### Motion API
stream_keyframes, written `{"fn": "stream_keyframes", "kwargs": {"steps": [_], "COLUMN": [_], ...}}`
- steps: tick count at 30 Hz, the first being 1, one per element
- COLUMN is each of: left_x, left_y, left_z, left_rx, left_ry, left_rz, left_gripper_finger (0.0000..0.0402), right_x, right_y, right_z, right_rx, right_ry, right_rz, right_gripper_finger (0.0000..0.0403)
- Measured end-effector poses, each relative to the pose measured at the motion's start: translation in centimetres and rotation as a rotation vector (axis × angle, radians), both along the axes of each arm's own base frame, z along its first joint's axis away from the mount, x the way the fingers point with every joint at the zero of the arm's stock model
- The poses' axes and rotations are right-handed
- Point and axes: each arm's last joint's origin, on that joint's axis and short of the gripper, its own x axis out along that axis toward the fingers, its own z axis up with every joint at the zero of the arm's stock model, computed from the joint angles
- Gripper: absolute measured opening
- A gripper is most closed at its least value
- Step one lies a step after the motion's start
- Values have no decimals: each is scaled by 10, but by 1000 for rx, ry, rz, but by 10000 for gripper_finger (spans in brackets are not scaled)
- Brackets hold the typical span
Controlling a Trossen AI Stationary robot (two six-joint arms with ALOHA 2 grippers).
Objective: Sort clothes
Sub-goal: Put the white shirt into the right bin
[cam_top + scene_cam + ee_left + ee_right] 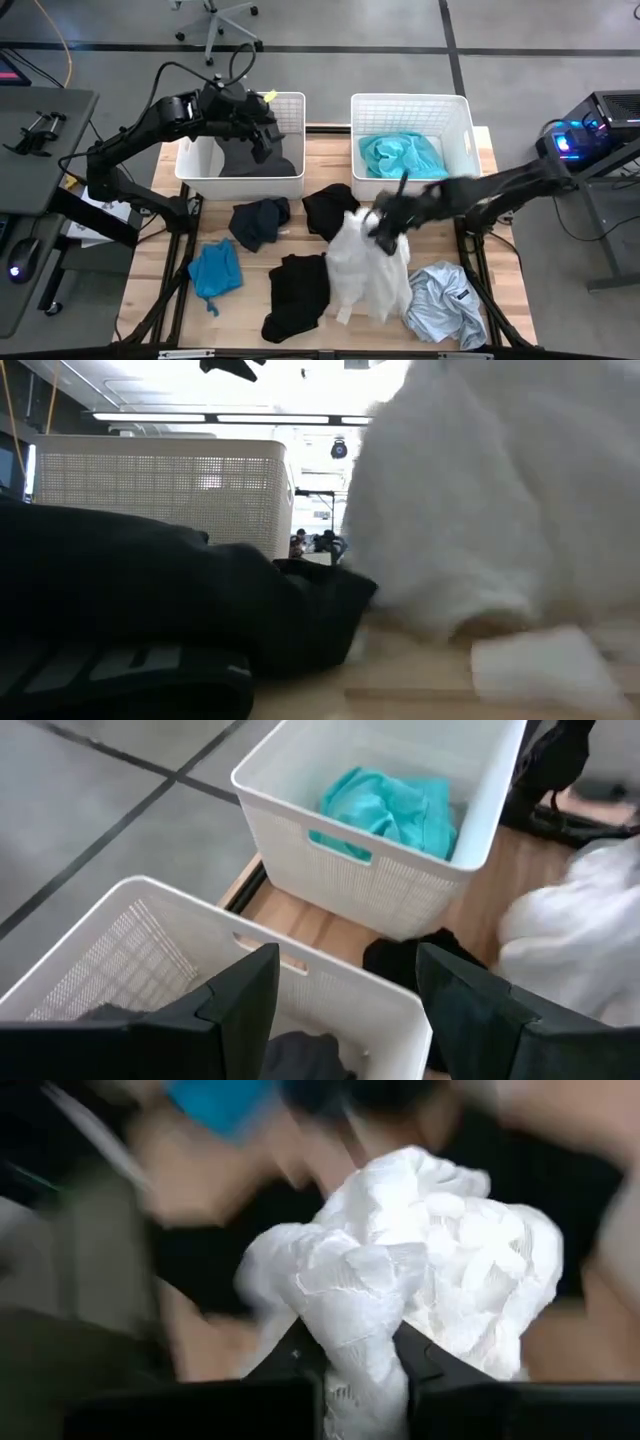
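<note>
My right gripper (380,228) is shut on a white garment (365,270) at the table's middle; it also fills the right part of the low view (500,500). My left gripper (262,135) is open and empty above the left white basket (290,105), which holds a dark grey garment (258,165). The right basket (460,115) holds a teal garment (400,155). On the table lie a navy garment (258,220), a black one (328,208), another black one (297,292), a bright blue one (215,270) and a pale grey-blue one (445,305). My right gripper pinches a bunched fold of the white garment (360,1350) between its two fingers, several layers gathered. The fingers come from the table's right, slanting down. The held part is raised; the garment's lower part (370,295) hangs down and lies on the table.
The two baskets stand side by side at the table's far edge with a gap between them. Bare wood shows at the table's near left and right corners. A monitor stand and boxes flank the table; a chair stands beyond it.
</note>
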Motion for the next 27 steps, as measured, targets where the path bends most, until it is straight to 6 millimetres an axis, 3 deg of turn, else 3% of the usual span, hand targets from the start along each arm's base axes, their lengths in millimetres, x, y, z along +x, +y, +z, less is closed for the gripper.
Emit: {"fn": "stream_keyframes", "kwargs": {"steps": [9,12,15,18,21,24,27], "left_x": [1,2,2,2,2,2,3], "left_y": [0,1,1,1,1,1,1], "left_z": [1,3,4,4,4,4,4], "left_rx": [6,11,16,16,15,15,16], "left_ry": [-16,-29,-42,-46,-46,-48,-50], "left_rz": [0,0,1,1,2,2,2], "left_gripper_finger": [222,222,222,222,222,222,222], "right_x": [-52,-77,-97,-113,-122,-121,-112], "right_y": [-50,-65,-79,-93,-108,-131,-156], "right_z": [164,202,224,234,229,207,167], "right_rx": [-502,-700,-924,-1075,-1106,-1034,-873], "right_ry": [-511,-560,-501,-393,-263,-100,46], "right_rz": [-161,-277,-409,-522,-599,-647,-625], "right_gripper_finger": [26,25,25,25,25,25,25]}}
